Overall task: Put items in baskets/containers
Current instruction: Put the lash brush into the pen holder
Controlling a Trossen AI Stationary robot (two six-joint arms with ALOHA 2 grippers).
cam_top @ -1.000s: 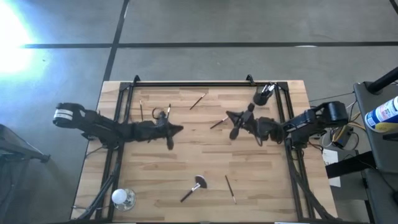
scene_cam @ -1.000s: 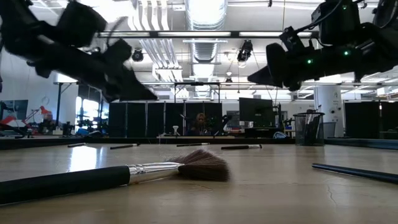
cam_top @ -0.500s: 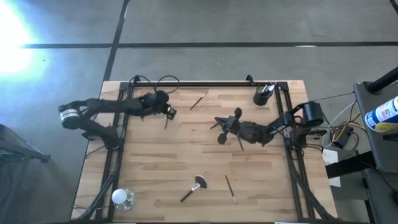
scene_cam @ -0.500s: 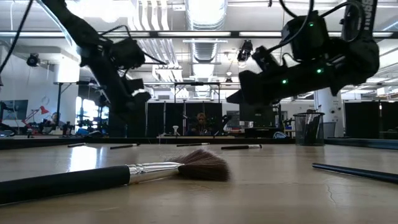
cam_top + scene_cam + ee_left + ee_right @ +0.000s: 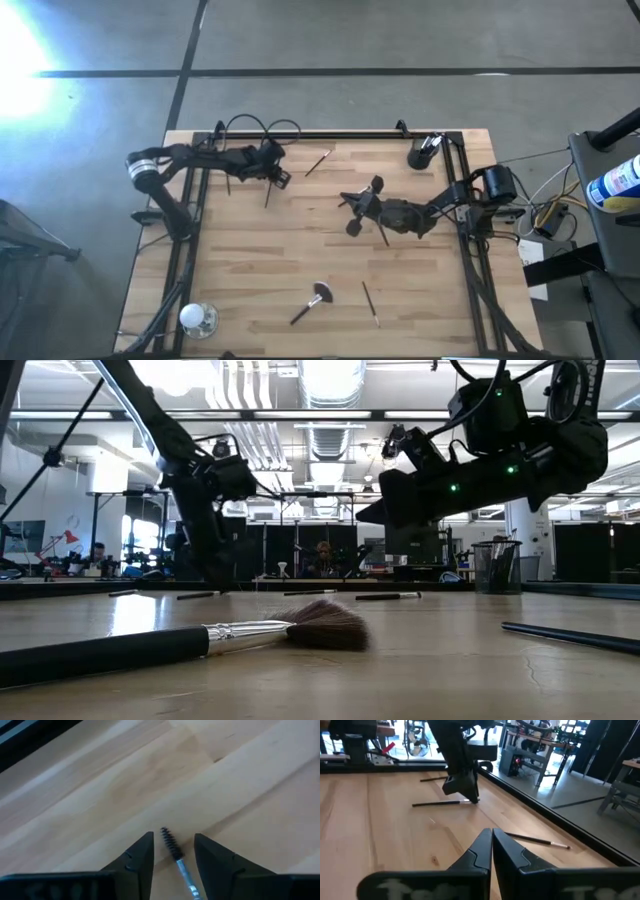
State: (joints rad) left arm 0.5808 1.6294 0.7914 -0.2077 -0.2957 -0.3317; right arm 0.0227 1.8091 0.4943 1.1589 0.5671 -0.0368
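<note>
Slim makeup brushes lie scattered on the pale wooden table (image 5: 300,250); the small dark round cup (image 5: 420,156) stands at the far right corner, brushes already in it.

High view: left gripper (image 5: 270,180) is over a dark-handled spoolie brush (image 5: 267,194) near the far left edge. Right gripper (image 5: 352,210) hangs mid-table beside another thin brush (image 5: 347,200). A fan-headed brush (image 5: 312,300) and a clear rounded glass object (image 5: 196,318) sit at the near side.

Low view: both arms are above the table; fan-headed brush is nearest.

Left wrist view: fingers (image 5: 140,857) are narrowly parted, straddling the spoolie's bristle end, not yet closed.

Right wrist view: fingers (image 5: 480,851) are pressed together, holding nothing.

Risk: closing near the tip could let the thin handle pivot or slip.
</note>
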